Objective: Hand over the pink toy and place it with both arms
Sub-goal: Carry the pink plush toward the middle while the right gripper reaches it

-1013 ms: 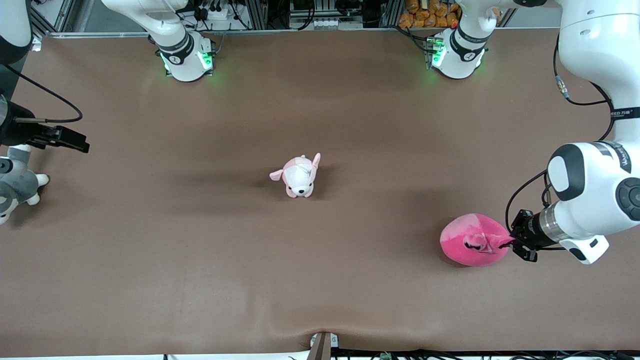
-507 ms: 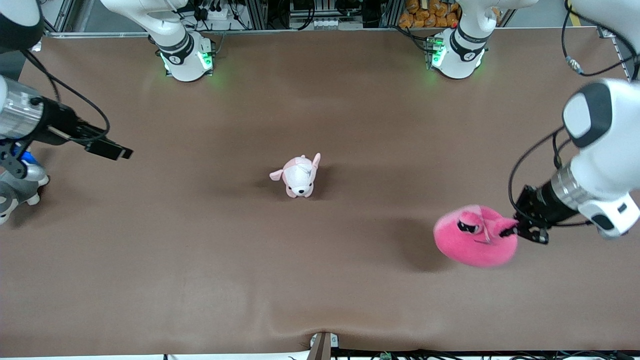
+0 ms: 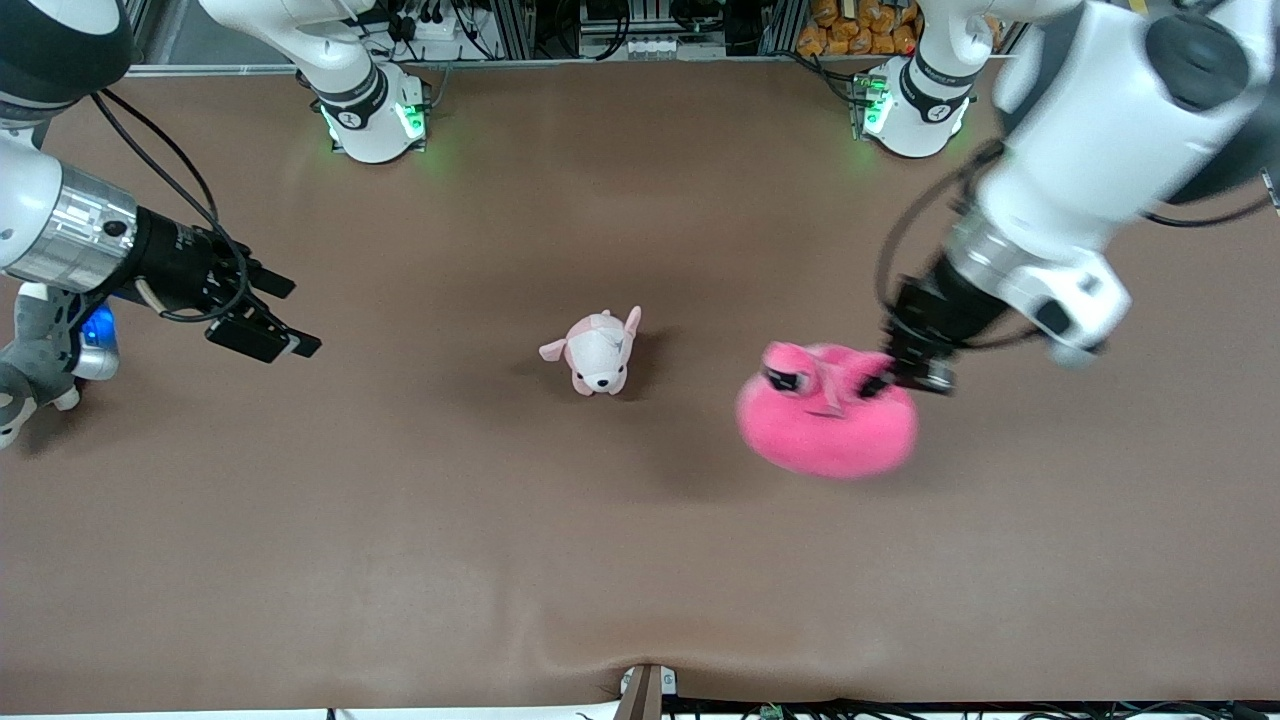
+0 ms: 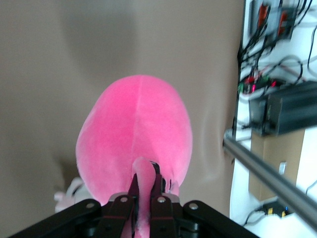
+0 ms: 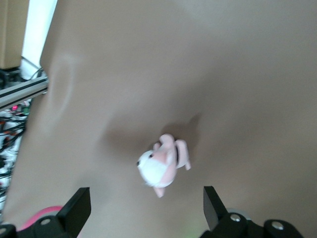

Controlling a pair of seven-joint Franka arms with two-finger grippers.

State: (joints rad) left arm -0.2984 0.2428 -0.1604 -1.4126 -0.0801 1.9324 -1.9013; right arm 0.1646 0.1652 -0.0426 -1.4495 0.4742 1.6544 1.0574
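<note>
Front view: the pink toy [image 3: 826, 420] is held off the brown worktop [image 3: 640, 560] by the left tool [image 3: 880, 384], which is clenched on one of the toy's ear-like nubs; the toy hangs over the middle of the worktop, toward the left arm's end, and its shadow is seen on the surface beneath. The small pale pink-and-white puppy [image 3: 597, 352] is seen standing at the worktop's centre, near the toy but apart from it. The right tool [image 3: 270, 315] is seen over the worktop near the edge at the right arm's end, fingers spread and nothing between them. A grey-and-white plush animal [image 3: 30, 365] lies at that same edge, partly hidden by the right arm. Left wrist view: the left tool's fingers [image 4: 158, 198] are closed on a pink nub, with the toy's round body [image 4: 136, 144] hanging below them and the puppy [image 4: 69, 191] partly hidden by it. Right wrist view: the right tool's two fingers [image 5: 74, 208] are seen wide apart and bare, with the puppy [image 5: 161, 166] on the worktop between them and a sliver of the pink toy [image 5: 37, 215] at the picture's edge.
</note>
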